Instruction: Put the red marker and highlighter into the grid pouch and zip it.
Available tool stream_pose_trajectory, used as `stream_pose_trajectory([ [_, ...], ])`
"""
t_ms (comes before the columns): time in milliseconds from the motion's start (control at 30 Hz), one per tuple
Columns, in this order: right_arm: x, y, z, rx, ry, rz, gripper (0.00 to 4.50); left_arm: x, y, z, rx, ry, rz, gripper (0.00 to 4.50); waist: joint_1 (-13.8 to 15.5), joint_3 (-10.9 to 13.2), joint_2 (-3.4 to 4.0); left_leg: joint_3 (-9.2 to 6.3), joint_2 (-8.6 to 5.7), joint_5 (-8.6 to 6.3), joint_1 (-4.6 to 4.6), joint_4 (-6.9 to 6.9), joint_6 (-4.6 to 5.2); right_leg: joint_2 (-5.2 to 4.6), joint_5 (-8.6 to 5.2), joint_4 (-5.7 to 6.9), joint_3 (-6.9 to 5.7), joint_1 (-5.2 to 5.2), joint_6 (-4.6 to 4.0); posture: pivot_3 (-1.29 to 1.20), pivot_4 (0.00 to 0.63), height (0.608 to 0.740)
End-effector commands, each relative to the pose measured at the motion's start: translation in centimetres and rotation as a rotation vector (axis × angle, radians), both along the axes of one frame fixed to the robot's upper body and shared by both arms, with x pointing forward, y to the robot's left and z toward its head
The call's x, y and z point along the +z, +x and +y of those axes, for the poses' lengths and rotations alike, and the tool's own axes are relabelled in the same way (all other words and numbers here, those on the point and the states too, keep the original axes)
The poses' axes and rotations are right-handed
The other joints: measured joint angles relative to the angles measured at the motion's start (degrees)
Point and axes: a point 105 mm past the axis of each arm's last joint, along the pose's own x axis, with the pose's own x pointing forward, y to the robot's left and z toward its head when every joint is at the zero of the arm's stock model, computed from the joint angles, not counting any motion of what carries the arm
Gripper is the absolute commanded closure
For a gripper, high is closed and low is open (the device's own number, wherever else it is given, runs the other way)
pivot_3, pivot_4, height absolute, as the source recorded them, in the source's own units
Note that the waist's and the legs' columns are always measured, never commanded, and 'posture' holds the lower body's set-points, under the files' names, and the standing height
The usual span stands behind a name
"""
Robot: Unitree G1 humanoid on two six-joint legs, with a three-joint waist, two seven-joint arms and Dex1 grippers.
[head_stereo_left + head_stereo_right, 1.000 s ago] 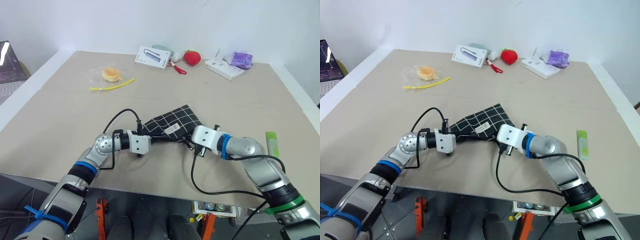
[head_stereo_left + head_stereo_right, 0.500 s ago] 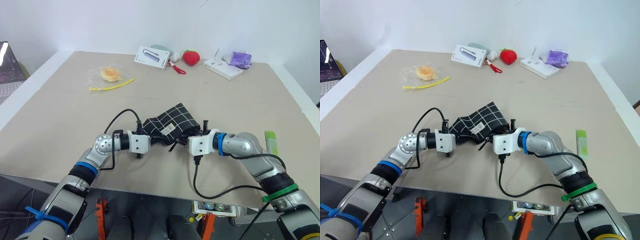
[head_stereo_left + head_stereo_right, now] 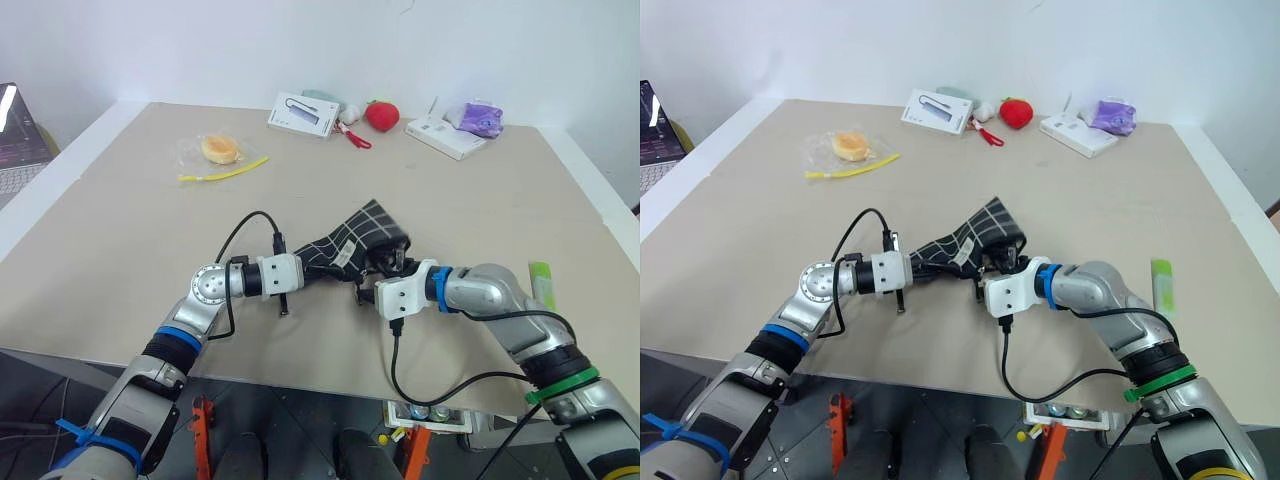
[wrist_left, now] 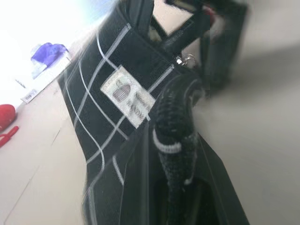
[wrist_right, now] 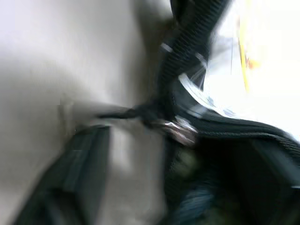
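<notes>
Beige tabletop runs from the near edge back to a white wall. Nearest the front edge, the two arms meet over the grid pouch, which is lifted and tilted between them. The left gripper is pinched tight on the pouch's left end; its fingertips are buried in the fabric. In the left wrist view the white label and the black pull cord show close up, blurred. The right gripper sits at the pouch's lower right corner; its fingers are spread, though they merge with the dark cloth. The right wrist view is badly smeared: a metal zipper pull and the zipper tape can be made out, little else. The pouch's inside is hidden.

Well apart, by the right edge of the table, lies the highlighter, partly cut off behind the right arm.

Farther back on the left, a wrapped bun lies beside a thin yellow strip. Along the far edge stand a white box, red-handled scissors, a red strawberry plush, another white box and something purple. A laptop is cut off at the left border.
</notes>
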Motion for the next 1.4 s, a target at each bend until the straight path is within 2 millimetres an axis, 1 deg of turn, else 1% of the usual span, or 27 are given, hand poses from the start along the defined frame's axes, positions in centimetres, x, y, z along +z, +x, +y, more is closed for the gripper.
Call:
stream_pose_trajectory([
  [33,3.8,-0.9,-1.1,-0.004,0.022,0.005,0.07,2.1,0.0,0.0,-0.005,-0.065,0.015,4.50,0.0,0.0,0.03,0.00,0.00,0.00,0.00,0.02,0.00,0.00,0.00,0.01,0.01,0.00,0.00,0.00,0.150,0.733],
  [100,5.6,-1.3,-2.2,-0.058,0.083,0.069,0.07,2.3,0.0,0.0,-0.008,-0.082,0.064,4.50,0.0,0.0,0.05,0.00,-0.01,0.00,-0.02,0.06,0.00,-0.01,0.00,0.02,0.01,0.00,0.00,0.00,0.150,0.733],
  [167,7.0,-1.5,-3.0,-0.097,0.114,0.079,0.07,2.4,-0.1,0.0,-0.011,-0.099,0.114,4.50,0.0,0.1,0.05,-0.02,0.00,0.00,-0.02,0.09,0.00,0.00,0.00,0.02,0.00,0.02,0.00,0.00,0.150,0.733],
  [267,9.8,-1.9,-3.4,-0.143,0.289,0.147,0.07,2.2,-0.3,-0.1,-0.020,-0.100,0.173,4.50,-0.1,0.1,0.06,-0.05,0.03,0.00,0.01,0.11,0.00,0.05,-0.01,0.02,-0.03,0.05,0.01,0.00,0.150,0.733],
  [333,11.0,-2.2,-4.0,-0.175,0.384,0.209,0.07,2.1,-0.3,-0.1,-0.023,-0.101,0.197,4.50,-0.1,0.1,0.12,-0.06,0.05,0.00,0.01,0.12,0.00,0.08,0.00,0.04,-0.02,0.04,-0.01,0.00,0.150,0.733],
  [367,11.2,-2.3,-4.3,-0.196,0.400,0.221,0.07,2.1,-0.4,-0.2,-0.023,-0.102,0.202,4.50,-0.1,0.1,0.13,-0.09,0.05,0.00,0.00,0.12,0.00,0.07,0.00,0.05,-0.03,0.04,-0.01,0.00,0.150,0.733],
  [467,10.3,-2.3,-5.4,-0.260,0.377,0.244,0.07,2.2,-0.3,-0.3,-0.023,-0.116,0.218,4.50,0.0,0.1,0.13,-0.13,0.04,0.00,-0.02,0.19,0.00,0.07,-0.01,0.05,-0.08,0.05,0.01,0.00,0.150,0.733],
  [533,9.7,-2.6,-5.4,-0.276,0.384,0.275,0.07,2.4,-0.2,-0.3,-0.023,-0.128,0.229,4.50,0.0,0.1,0.13,-0.13,0.04,0.00,-0.03,0.20,0.00,0.06,-0.07,0.04,-0.09,0.07,0.11,0.00,0.150,0.733],
  [567,9.5,-2.7,-5.5,-0.288,0.391,0.291,0.07,2.6,-0.2,-0.4,-0.024,-0.138,0.237,4.50,0.0,0.1,0.15,-0.12,0.04,0.00,-0.03,0.20,0.00,0.06,-0.19,0.04,-0.08,0.06,0.30,0.00,0.150,0.733],
  [633,9.2,-2.7,-5.9,-0.322,0.395,0.302,0.07,2.9,-0.1,-0.4,-0.025,-0.155,0.251,4.50,-0.1,0.2,0.22,-0.12,0.03,0.00,-0.03,0.20,0.00,0.06,-0.19,0.05,-0.07,0.05,0.31,0.00,0.150,0.733],
  [733,8.4,-1.8,-8.8,-0.466,0.363,0.271,0.07,3.7,-0.1,-0.4,-0.025,-0.193,0.271,4.50,0.0,0.2,0.23,-0.13,0.04,0.00,-0.03,0.21,0.00,0.07,-0.19,0.05,-0.08,0.05,0.31,0.00,0.150,0.733],
  [767,8.2,-1.7,-9.3,-0.489,0.356,0.264,0.07,3.8,-0.1,-0.4,-0.025,-0.196,0.274,4.50,0.0,0.2,0.23,-0.13,0.04,0.00,-0.04,0.22,0.00,0.07,-0.19,0.05,-0.08,0.05,0.31,0.00,0.150,0.733],
  [800,8.3,-1.1,-10.7,-0.560,0.355,0.225,0.07,3.8,-0.1,-0.4,-0.023,-0.196,0.274,4.50,0.0,0.2,0.23,-0.13,0.03,0.00,-0.04,0.22,0.00,0.06,-0.20,0.05,-0.08,0.05,0.32,0.00,0.150,0.733],
  [833,8.6,-0.5,-12.1,-0.634,0.391,0.188,0.07,3.8,-0.1,-0.3,-0.020,-0.195,0.273,4.50,0.0,0.2,0.23,-0.11,0.03,0.00,-0.04,0.24,0.00,0.05,-0.20,0.05,-0.07,0.05,0.32,0.00,0.150,0.733],
  [867,9.4,0.0,-13.7,-0.722,0.502,0.166,0.07,3.8,-0.1,-0.3,-0.017,-0.196,0.272,4.50,0.0,0.2,0.23,-0.09,0.03,0.00,-0.04,0.24,0.00,0.05,-0.19,0.05,-0.06,0.05,0.33,0.00,0.150,0.733],
  [900,9.8,0.3,-14.7,-0.779,0.582,0.157,0.07,3.8,-0.1,-0.2,-0.015,-0.197,0.272,4.50,0.0,0.2,0.23,-0.08,0.02,0.00,-0.04,0.25,0.00,0.04,-0.19,0.05,-0.05,0.05,0.32,0.00,0.150,0.733],
  [933,10.0,0.4,-15.9,-0.861,0.740,0.207,0.07,3.9,0.0,-0.2,-0.011,-0.203,0.275,4.50,0.0,0.2,0.22,-0.08,0.02,0.00,-0.04,0.26,0.00,0.04,-0.18,0.05,-0.05,0.05,0.32,0.00,0.150,0.733],
  [967,10.0,0.3,-16.6,-0.910,0.839,0.254,0.07,3.9,0.0,-0.2,-0.008,-0.208,0.277,4.50,0.0,0.2,0.23,-0.11,0.03,0.00,-0.03,0.25,0.00,0.06,-0.18,0.06,-0.06,0.06,0.31,0.00,0.150,0.733],
  [1000,9.1,-0.2,-18.4,-1.031,0.926,0.277,0.07,3.9,0.0,-0.1,-0.008,-0.208,0.279,4.50,0.0,0.2,0.25,-0.11,0.03,0.00,-0.04,0.25,0.00,0.06,-0.16,0.07,-0.05,0.05,0.27,0.00,0.150,0.733],
  [1033,8.2,-1.0,-19.6,-1.121,1.019,0.310,0.07,3.9,0.0,-0.1,-0.008,-0.208,0.280,4.50,0.0,0.2,0.25,-0.15,0.03,0.00,-0.03,0.23,0.00,0.06,-0.07,0.08,-0.07,0.06,0.12,0.00,0.150,0.733],
  [1067,7.6,-1.5,-20.2,-1.179,1.069,0.324,0.07,3.9,-0.1,0.0,-0.008,-0.207,0.281,4.50,0.1,0.2,0.24,-0.26,0.03,0.00,-0.05,0.24,0.00,0.07,0.01,0.08,-0.15,0.09,-0.05,0.00,0.150,0.733],
  [1100,6.9,-2.1,-20.5,-1.224,1.087,0.330,0.07,3.8,-0.1,-0.1,-0.009,-0.205,0.281,4.50,0.1,0.2,0.24,-0.32,0.03,0.00,-0.05,0.18,0.00,0.09,0.00,0.06,-0.20,0.09,-0.08,0.00,0.150,0.733],
  [1133,6.6,-2.4,-20.5,-1.240,1.092,0.334,0.07,3.8,-0.1,-0.1,-0.010,-0.205,0.282,4.50,0.1,0.2,0.29,-0.37,0.03,0.00,-0.08,0.20,0.00,0.09,-0.03,0.08,-0.25,0.10,-0.09,0.00,0.150,0.733],
  [1267,4.5,-3.5,-22.1,-1.415,1.161,0.322,0.07,3.8,-0.1,-0.4,-0.019,-0.209,0.288,4.50,-0.1,0.2,0.50,-0.30,-0.02,0.00,-0.15,0.20,0.01,0.05,-0.05,0.08,-0.18,0.03,-0.07,0.00,0.150,0.733],
  [1400,2.5,-4.4,-23.6,-1.538,1.163,0.325,0.07,3.7,-0.2,-0.6,-0.027,-0.208,0.292,4.50,-0.1,0.2,0.52,-0.35,-0.01,0.02,-0.12,0.21,0.03,0.08,-0.22,0.08,-0.22,0.05,0.26,0.00,0.150,0.733],
])
